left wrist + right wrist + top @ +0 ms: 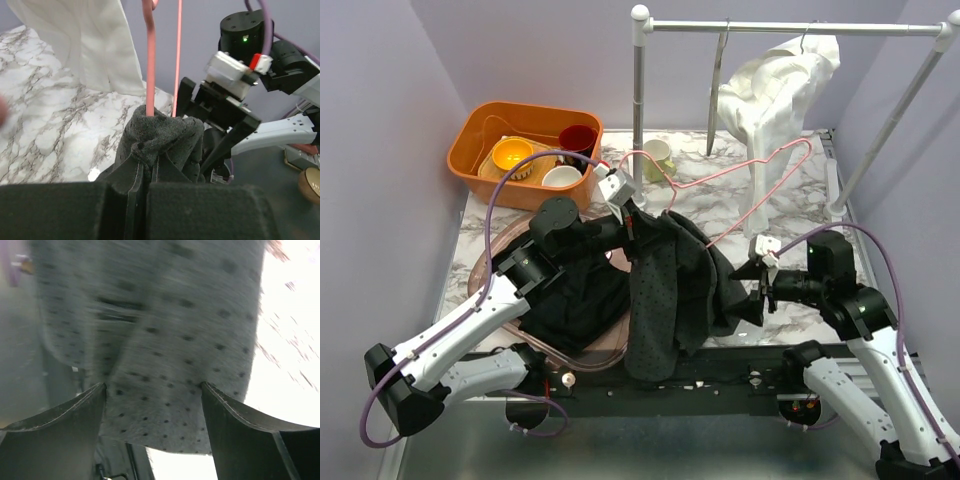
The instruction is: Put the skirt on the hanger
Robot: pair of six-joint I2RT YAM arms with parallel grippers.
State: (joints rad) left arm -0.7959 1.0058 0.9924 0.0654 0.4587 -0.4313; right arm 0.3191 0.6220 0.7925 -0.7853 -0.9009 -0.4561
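Skirt [660, 290] front and centre, folks: dark, dotted, bunched at its top and draping down toward the near edge of the bench, about midway along it. Left gripper [144, 186] is clamped tight on that bunched top. In the wrist view the pink hanger [149, 60] runs straight up out of the wad of cloth, so wire and fabric look pinched together there, or at least pressed side by side. That grip makes sense to me: hold cloth against wire so neither slides off the other while the loose side gets dealt with. The rest of the hanger slants away over the bench toward the far right corner, its far end showing just by the white garment [775, 95] hung on the rack [790, 28].

Left arm: reaching from the near left corner, elbow bent, forearm laid across toward the middle, fingers pointing toward the right edge. Right arm stands up from the near right corner, folded at the elbow, wrist about level, aimed left at the skirt's free side. Right gripper [152, 390] is spread wide, with dotted fabric filling the gap ahead of its fingers. It's blurry, and I cannot tell whether cloth touches them. My read: it is lining up to take that loose edge and draw it over the hanger's other arm.
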